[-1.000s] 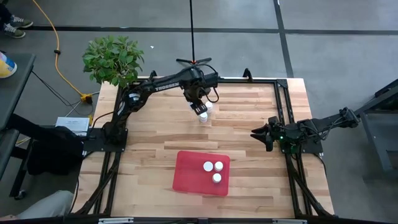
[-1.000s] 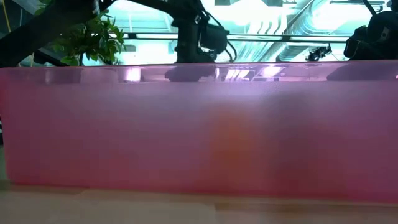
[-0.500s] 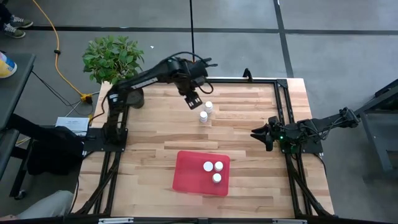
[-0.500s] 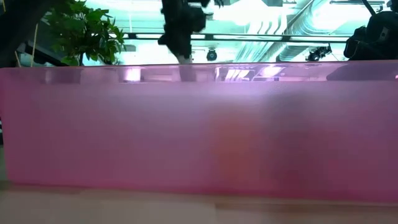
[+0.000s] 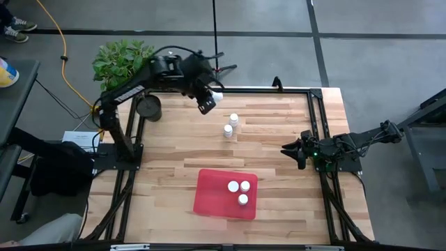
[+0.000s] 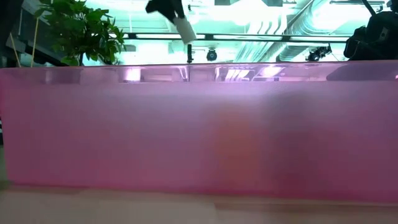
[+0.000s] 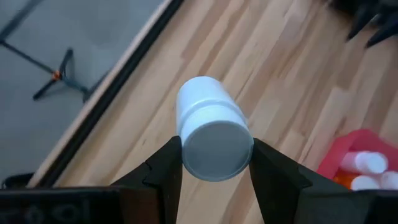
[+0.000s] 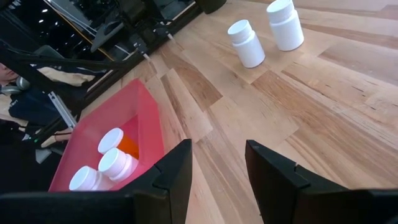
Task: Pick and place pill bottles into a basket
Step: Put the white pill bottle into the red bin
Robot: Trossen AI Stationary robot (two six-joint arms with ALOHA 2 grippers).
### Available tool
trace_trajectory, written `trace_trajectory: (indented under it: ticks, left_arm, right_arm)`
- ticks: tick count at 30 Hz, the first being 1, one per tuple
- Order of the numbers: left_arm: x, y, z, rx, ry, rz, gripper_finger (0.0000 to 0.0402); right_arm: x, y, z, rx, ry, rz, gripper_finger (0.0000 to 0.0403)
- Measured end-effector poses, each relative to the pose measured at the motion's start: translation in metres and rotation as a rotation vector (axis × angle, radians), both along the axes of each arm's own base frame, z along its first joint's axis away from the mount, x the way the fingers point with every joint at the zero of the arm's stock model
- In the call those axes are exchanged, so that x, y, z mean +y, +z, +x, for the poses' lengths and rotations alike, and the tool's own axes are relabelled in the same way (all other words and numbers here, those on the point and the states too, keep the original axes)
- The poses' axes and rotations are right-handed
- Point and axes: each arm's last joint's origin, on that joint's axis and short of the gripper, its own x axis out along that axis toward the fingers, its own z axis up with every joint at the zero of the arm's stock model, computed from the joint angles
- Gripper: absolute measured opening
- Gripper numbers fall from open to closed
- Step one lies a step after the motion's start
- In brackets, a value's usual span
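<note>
Looking from the front edge of the worktop [image 5: 167, 150] to its far side:
Basket: the red basket [image 5: 209, 199] lies near the front edge, a little toward the middle, flat on the wood; in the low view its pink wall [image 6: 199, 134] fills almost the whole width.
Bottles in the basket: three white-capped pill bottles [image 5: 237, 190] stand close together in the basket's right part; the right wrist view shows them [image 8: 102, 162] bunched at one end, with orange showing below one cap.
Right gripper: the right gripper [image 5: 290, 153] hangs low over the right side of the worktop, level with the middle, pointing toward the centre; its fingers [image 8: 174, 177] stand apart with bare wood between them and nothing in them.
Bottles on the worktop: two white bottles [image 5: 230, 125] stand just beside each other past the centre, well apart from the basket; the right wrist view shows them [image 8: 264, 34] upright on the planks.
Left gripper: the left gripper [image 5: 208, 102] is raised above the far edge of the worktop, left of the two standing bottles; its fingers [image 7: 163, 168] grip a white bottle [image 7: 211, 127] from both sides, cap end toward the wrist camera.
Plant: a leafy plant [image 5: 125, 63] in a dark pot [image 5: 148, 107] sits at the far left corner.
</note>
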Motion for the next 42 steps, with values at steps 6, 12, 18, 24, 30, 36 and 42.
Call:
trace_trajectory:
  ticks: [6, 12, 18, 24, 30, 36, 42]
  left_arm:
    - [-0.014, 0.029, -0.027, -0.125, -0.026, 0.044, 0.0192]
    - [-0.027, 0.062, -0.060, -0.321, -0.061, 0.078, 0.0192]
    - [-0.045, 0.090, -0.086, -0.510, -0.191, 0.138, 0.0192]
    - [-0.068, 0.108, -0.110, -0.633, -0.318, 0.165, 0.0192]
    - [-0.085, 0.121, -0.135, -0.716, -0.364, 0.197, 0.0192]
    - [-0.094, 0.132, -0.161, -0.807, -0.409, 0.227, 0.0192]
    - [-0.104, 0.134, -0.173, -0.838, -0.562, 0.203, 0.0192]
  right_arm:
    - [0.000, 0.000, 0.000, 0.000, 0.000, 0.001, 0.0140]
    - [0.000, 0.000, 0.000, 0.000, 0.002, -0.001, 0.0140]
    - [0.000, 0.000, 0.000, 0.001, 0.003, -0.005, 0.0140]
    - [0.000, 0.000, 0.000, 0.001, 0.003, -0.005, 0.0140]
    - [0.000, 0.000, 0.000, 0.001, 0.003, -0.006, 0.0140]
    - [0.000, 0.000, 0.000, 0.001, 0.003, -0.005, 0.0140]
    - [0.000, 0.000, 0.000, 0.001, 0.003, -0.005, 0.0140]
